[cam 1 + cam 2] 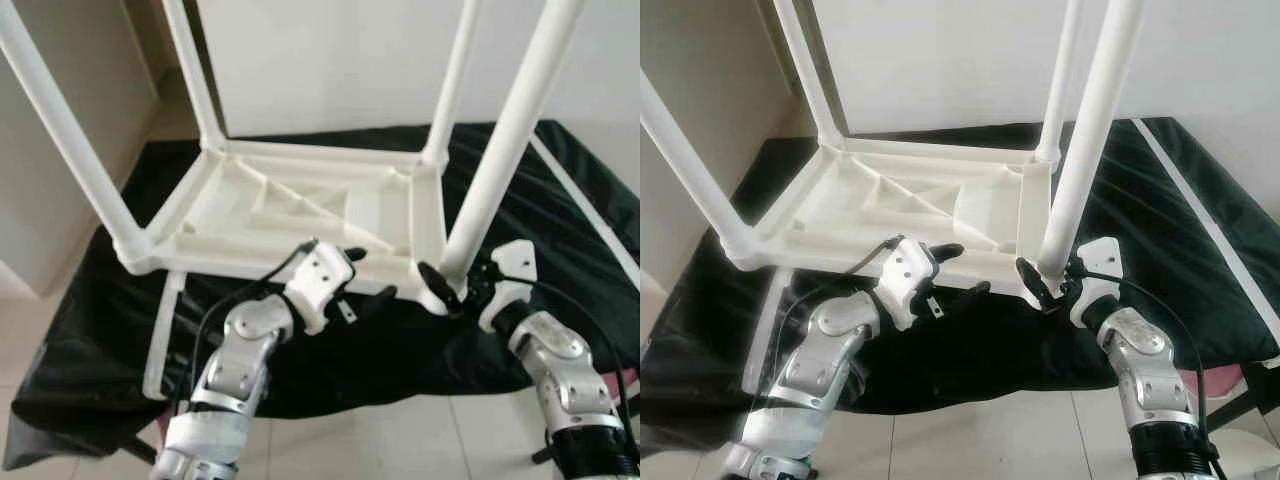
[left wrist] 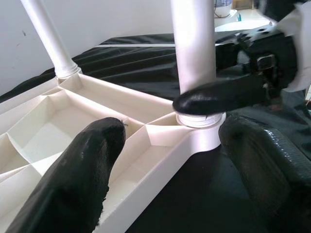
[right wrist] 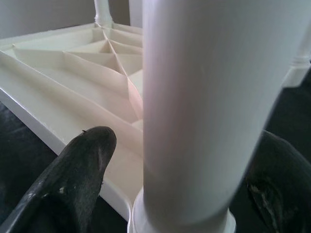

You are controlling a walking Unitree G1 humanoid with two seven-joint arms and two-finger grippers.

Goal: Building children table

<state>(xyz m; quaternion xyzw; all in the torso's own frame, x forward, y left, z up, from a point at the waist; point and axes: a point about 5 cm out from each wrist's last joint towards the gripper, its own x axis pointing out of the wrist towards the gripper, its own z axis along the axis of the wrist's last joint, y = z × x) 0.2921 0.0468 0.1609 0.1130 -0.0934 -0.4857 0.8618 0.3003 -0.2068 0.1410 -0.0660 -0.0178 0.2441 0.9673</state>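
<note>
A white plastic children's table [image 1: 300, 200] lies upside down on a black cloth [image 1: 400, 350], with its legs pointing up. My right gripper [image 1: 458, 282] is open at the base of the near right leg [image 1: 500, 150], one finger on each side of it. In the right wrist view a small gap shows between one fingertip [image 3: 92, 150] and the leg [image 3: 209, 97]. My left gripper [image 1: 368, 275] is open at the table's front rim [image 2: 160, 160], just left of that leg. One finger [image 2: 82, 174] hangs over the ribbed underside and the other [image 2: 262, 160] over the cloth.
A white bar [image 1: 165, 330] lies on the cloth under the table's left front corner. A white strip [image 1: 590, 210] runs along the cloth at the right. Pale tiled floor [image 1: 400, 440] is in front and a wall [image 1: 330, 60] behind.
</note>
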